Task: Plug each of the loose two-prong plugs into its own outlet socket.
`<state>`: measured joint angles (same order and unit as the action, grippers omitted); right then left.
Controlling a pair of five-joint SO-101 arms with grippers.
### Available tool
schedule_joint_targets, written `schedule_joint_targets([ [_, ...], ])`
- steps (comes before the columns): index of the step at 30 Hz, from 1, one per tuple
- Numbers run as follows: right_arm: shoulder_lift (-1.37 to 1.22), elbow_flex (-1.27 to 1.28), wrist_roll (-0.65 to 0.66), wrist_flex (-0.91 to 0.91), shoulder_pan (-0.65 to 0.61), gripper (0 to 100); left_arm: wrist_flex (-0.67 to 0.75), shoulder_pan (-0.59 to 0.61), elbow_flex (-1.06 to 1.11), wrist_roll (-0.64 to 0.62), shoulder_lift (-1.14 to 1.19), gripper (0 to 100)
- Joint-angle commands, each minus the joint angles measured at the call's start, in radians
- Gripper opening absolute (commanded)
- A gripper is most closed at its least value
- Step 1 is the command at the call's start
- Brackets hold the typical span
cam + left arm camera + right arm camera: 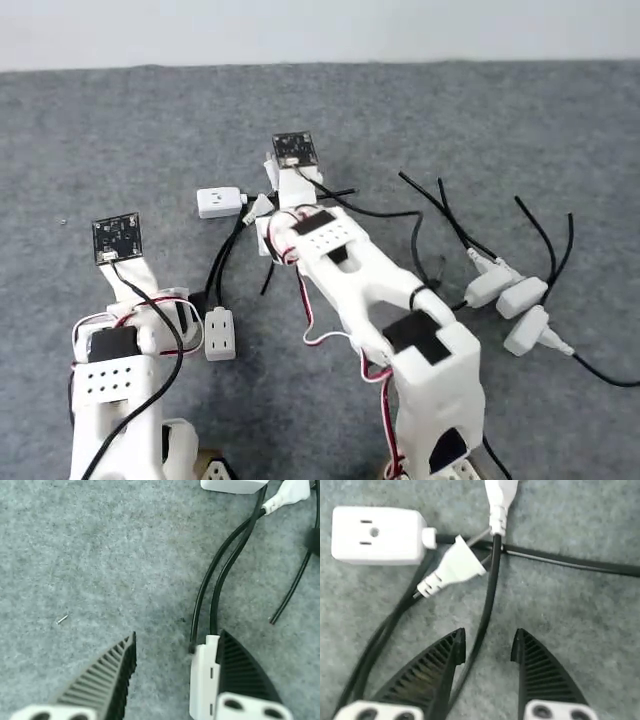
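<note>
I see a white 2-prong plug (454,565) loose by a boxy white socket (375,535) mid-carpet, left claw (177,636) & right claw (489,631) both spread apart, grey carpet (500,120), pale wall (320,30) behind.

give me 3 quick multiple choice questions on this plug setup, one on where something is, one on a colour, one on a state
1. What runs between the fingers of the right gripper?
A) a black cord
B) a white outlet
C) a loose plug

2. What colour is the mat under the arms?
A) green
B) grey
C) brown

3. How does the left gripper stand?
A) shut on a plug
B) shut on a cord
C) open

Answers:
1 A: in the right wrist view the black cord passes down through the gap between the two fingers.
2 B: the high view shows the mat grey all across.
3 C: in the left wrist view its fingers stand wide apart with mat and a white outlet between them.
</note>
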<state>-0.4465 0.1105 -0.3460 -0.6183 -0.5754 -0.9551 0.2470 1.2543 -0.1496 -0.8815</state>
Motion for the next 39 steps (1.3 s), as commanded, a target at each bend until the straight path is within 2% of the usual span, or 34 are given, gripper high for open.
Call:
schedule_joint_targets([
  [1,-0.035,-0.135,-0.011,-0.059,-0.01,9.5,0.026,0.008,-0.008,-0.011,-0.018,25],
  [5,-0.101,-0.256,-0.009,-0.179,-0.007,0.5,0.026,0.008,-0.008,-0.011,-0.018,25],
  [11,-0.097,-0.316,-0.009,-0.326,-0.01,0.9,0.026,0.008,-0.008,-0.011,-0.018,25],
  [16,0.036,-0.316,-0.002,-0.466,-0.008,0.9,0.029,0.005,-0.005,-0.011,-0.018,25],
  [20,0.197,-0.315,0.101,-0.622,-0.004,0.9,0.107,0.005,0.042,-0.011,-0.018,25],
  [30,0.55,-0.315,0.331,-0.964,0.081,0.9,0.115,0.005,0.047,-0.011,-0.018,25],
  [33,0.642,-0.324,0.448,-1.066,0.105,0.8,0.117,0.003,0.047,-0.011,-0.018,25],
  [36,0.664,-0.353,0.562,-1.185,0.107,0.8,0.117,0.003,0.047,-0.011,-0.018,25],
  [39,0.642,-0.325,0.58,-1.175,0.153,0.8,0.117,0.002,0.047,-0.011,-0.018,25],
])
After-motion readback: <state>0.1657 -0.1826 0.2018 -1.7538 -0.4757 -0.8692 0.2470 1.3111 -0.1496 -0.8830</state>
